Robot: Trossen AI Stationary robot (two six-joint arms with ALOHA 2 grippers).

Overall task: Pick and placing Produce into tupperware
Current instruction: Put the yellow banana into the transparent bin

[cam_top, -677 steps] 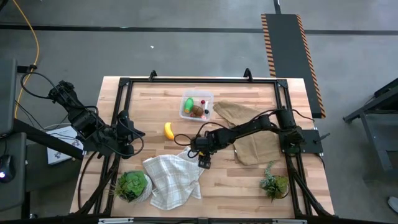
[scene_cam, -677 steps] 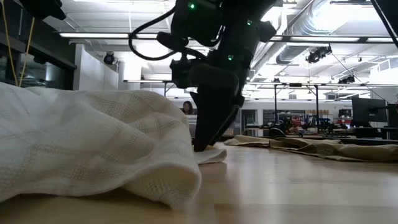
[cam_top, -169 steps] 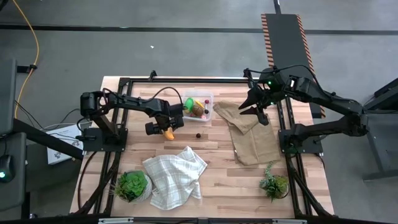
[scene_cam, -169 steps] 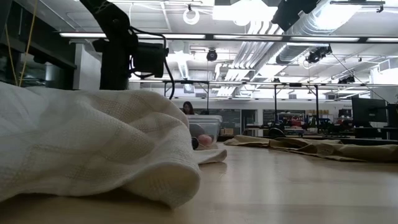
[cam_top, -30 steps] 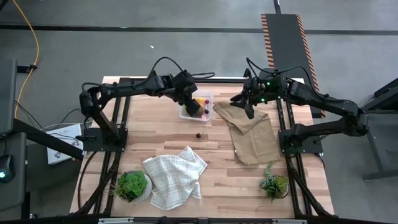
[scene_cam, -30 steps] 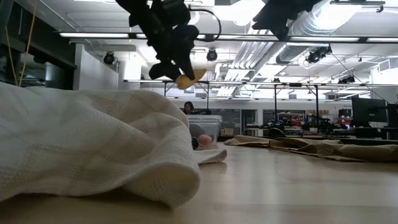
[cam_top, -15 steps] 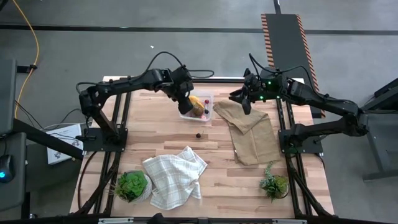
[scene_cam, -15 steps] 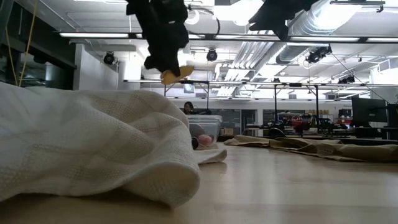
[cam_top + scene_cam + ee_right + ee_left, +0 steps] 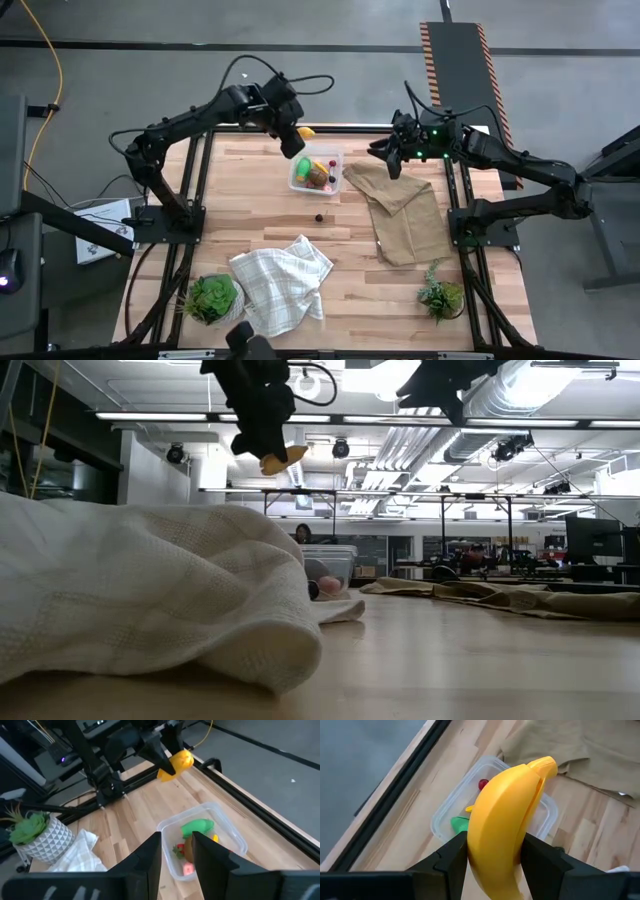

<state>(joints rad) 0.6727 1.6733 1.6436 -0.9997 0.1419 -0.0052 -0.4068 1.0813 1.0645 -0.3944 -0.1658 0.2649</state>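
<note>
Banana [image 9: 502, 820] carried higher in left pincer [image 9: 297, 139], beyond tupperware [image 9: 316, 172]

One banana [image 9: 502, 820], one tupperware [image 9: 298, 180], two potted plants [image 9: 212, 297], two cloths [image 9: 278, 292].

A wooden table [image 9: 250, 190] carries a clear tupperware [image 9: 316, 172], a tan cloth [image 9: 400, 210], a white checked cloth [image 9: 280, 288], two potted plants [image 9: 212, 297] and a dark berry [image 9: 319, 215].
</note>
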